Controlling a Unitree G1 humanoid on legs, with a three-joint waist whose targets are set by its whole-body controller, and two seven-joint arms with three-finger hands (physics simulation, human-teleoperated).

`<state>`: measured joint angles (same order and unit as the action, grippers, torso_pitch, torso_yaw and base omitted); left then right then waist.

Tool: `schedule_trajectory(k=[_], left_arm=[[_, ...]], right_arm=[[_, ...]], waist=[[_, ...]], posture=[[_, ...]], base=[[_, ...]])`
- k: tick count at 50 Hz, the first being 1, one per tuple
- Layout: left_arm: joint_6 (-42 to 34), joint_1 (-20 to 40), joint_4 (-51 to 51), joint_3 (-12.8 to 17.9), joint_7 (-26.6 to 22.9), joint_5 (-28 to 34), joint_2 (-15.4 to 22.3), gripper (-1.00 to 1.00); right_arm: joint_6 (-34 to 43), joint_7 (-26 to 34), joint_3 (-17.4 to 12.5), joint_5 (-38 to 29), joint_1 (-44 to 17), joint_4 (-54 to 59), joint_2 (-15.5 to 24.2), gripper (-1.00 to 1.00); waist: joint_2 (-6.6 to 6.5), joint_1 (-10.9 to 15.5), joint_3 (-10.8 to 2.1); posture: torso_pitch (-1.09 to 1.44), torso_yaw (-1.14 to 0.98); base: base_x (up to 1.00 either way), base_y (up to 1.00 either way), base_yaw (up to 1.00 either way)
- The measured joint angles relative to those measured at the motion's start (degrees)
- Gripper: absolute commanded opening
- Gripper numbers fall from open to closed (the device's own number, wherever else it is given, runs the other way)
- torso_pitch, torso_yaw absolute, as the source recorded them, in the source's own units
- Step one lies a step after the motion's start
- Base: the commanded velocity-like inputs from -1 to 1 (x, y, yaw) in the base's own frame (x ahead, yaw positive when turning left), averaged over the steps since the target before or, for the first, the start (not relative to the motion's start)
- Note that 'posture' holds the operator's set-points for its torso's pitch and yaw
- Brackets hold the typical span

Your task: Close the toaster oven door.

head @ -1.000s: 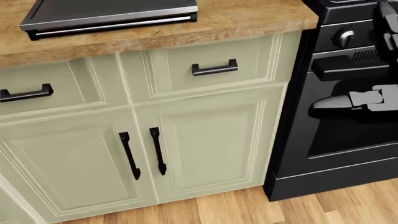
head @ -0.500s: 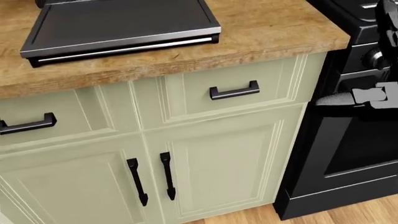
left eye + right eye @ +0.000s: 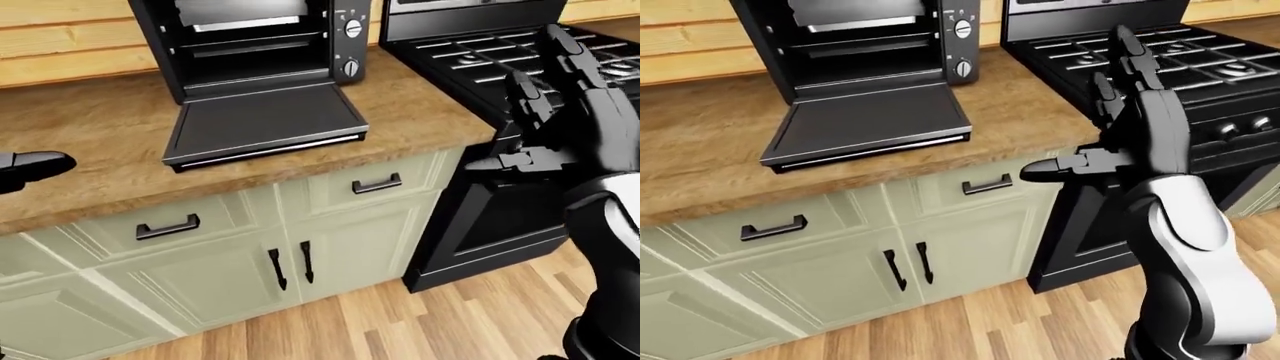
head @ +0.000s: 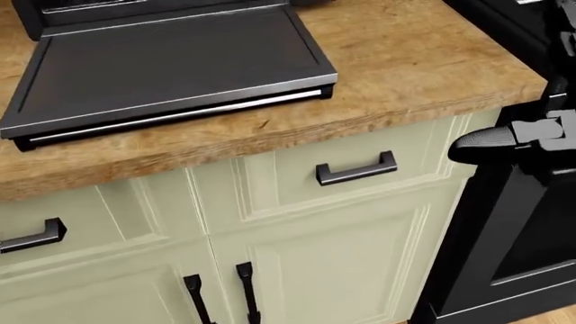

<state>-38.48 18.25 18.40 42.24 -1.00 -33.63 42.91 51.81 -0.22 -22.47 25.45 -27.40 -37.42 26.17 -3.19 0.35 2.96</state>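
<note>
My right hand [image 3: 1118,105] hangs spread, fingers up, holding nothing. The toaster oven door [image 3: 262,121] lies flat open on the bench [image 3: 90,150], well off to my hand's left and lower. Swinging across, I could clip the bench edge or push the door down rather than lifting under its handle [image 4: 171,115]. My left hand [image 3: 25,166] barely shows; its state I cannot tell.

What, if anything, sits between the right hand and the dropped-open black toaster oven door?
Nothing visible. The right hand hangs open over the stove side, to the right of the black toaster oven door, which lies flat on the wooden countertop. Only bare countertop lies between them, and nothing rests on the door.
</note>
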Motion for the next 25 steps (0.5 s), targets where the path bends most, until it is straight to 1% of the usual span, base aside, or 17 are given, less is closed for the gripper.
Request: schedule_trajectory(k=[5,7,8,9,10,12,14,16,18,19,20,21,22,23,24,25], left_arm=[[0.5,0.5,1.0,0.4,0.0,-0.5,0.6,1.0],[0.6,0.7,0.9,0.4,0.1,-0.6,0.9,1.0],[0.6,0.8,1.0,0.4,0.1,-0.7,0.6,1.0],[0.5,0.6,1.1,0.0,0.1,-0.9,0.2,1.0],[0.3,0.4,1.0,-0.5,0.0,-1.1,0.0,1.0],[-0.2,0.2,0.7,-1.1,-0.3,-1.5,0.1,1.0],[-0.4,0.4,0.4,-0.7,-0.2,-1.9,0.4,1.0],[-0.2,0.5,0.7,0.0,0.1,-2.1,0.7,1.0],[0.4,0.6,1.0,0.4,0.3,-2.2,0.9,1.0],[0.6,0.6,1.1,0.5,0.3,-2.2,1.1,1.0],[0.8,0.7,1.1,0.6,0.4,-2.3,1.3,1.0],[0.9,0.8,1.0,0.8,0.4,-2.3,1.5,1.0],[0.9,0.7,0.8,1.0,0.6,-2.5,1.3,1.0],[0.5,0.3,0.3,1.2,0.8,-2.6,1.1,1.0],[0.1,0.0,-0.1,1.2,1.1,-2.7,1.0,1.0],[-0.3,-0.1,-0.5,1.2,1.3,-2.8,1.1,1.0]], right_arm=[[-0.7,-0.6,-0.8,0.0,-0.9,-1.1,0.4,1.0],[-0.8,-0.6,-0.6,0.1,-1.0,-1.1,0.5,1.0],[-0.9,-0.6,-0.6,0.2,-1.1,-0.9,0.7,1.0],[-0.8,-0.7,-0.9,0.2,-0.8,-0.7,0.7,1.0],[-0.6,-0.8,-1.0,0.1,-0.5,-0.2,0.6,1.0],[0.1,-1.1,-1.1,-0.2,0.1,0.5,0.5,1.0],[0.6,-1.3,-1.1,-0.1,-0.3,0.3,0.7,1.0],[0.4,-1.3,-1.2,0.1,-0.8,-0.5,1.0,1.0],[-0.1,-1.3,-1.4,0.3,-1.0,-1.0,1.1,1.0],[-0.3,-1.3,-1.5,0.3,-1.0,-1.1,1.2,1.0],[-0.3,-1.3,-1.4,0.4,-1.2,-1.1,1.3,1.0],[-0.4,-1.3,-1.2,0.4,-1.3,-1.1,0.9,1.0],[-0.3,-1.3,-0.7,0.6,-0.9,-1.1,0.5,1.0],[0.0,-1.1,-0.1,0.8,-0.6,-0.9,0.4,1.0],[0.4,-1.0,0.3,1.1,-0.5,-0.6,0.4,1.0],[0.7,-0.9,0.5,1.3,-0.5,-0.5,0.4,1.0]], waist=[[3.3,0.4,-0.03],[5.18,0.6,-0.27],[5.23,0.4,-0.41],[4.46,-0.1,0.05],[4.4,-0.4,0.4],[4.71,-0.9,0.25],[4.11,-1.0,-0.04],[2.9,-1.0,0.07],[1.39,-1.3,0.24],[0.44,-1.5,0.13],[-0.79,-1.5,-0.11],[-1.07,-1.2,-0.27],[-0.53,-0.7,0.17],[-0.64,-0.4,0.47],[-0.79,-0.1,0.49],[-0.59,0.1,0.32]], posture=[[0.0,0.0],[0.0,0.0],[0.0,0.0],[0.0,0.0],[0.0,0.0],[0.0,0.0],[0.0,0.0],[0.0,0.0],[0.0,0.0],[0.0,0.0],[0.0,0.0],[0.0,0.0],[0.0,0.0],[0.0,0.0],[0.0,0.0],[0.0,0.0]], base=[[0.24,0.06,0.0],[0.23,0.05,0.0],[0.23,0.06,0.0],[0.23,0.05,0.0],[0.23,0.07,0.0],[0.23,0.06,0.0],[0.23,0.06,0.0],[0.23,0.05,0.0],[0.23,0.06,0.0],[0.24,0.05,0.0],[0.23,0.05,0.0],[0.23,0.06,0.0],[0.23,0.06,0.0],[0.23,0.09,0.0],[0.23,0.09,0.0],[0.23,0.09,0.0]])
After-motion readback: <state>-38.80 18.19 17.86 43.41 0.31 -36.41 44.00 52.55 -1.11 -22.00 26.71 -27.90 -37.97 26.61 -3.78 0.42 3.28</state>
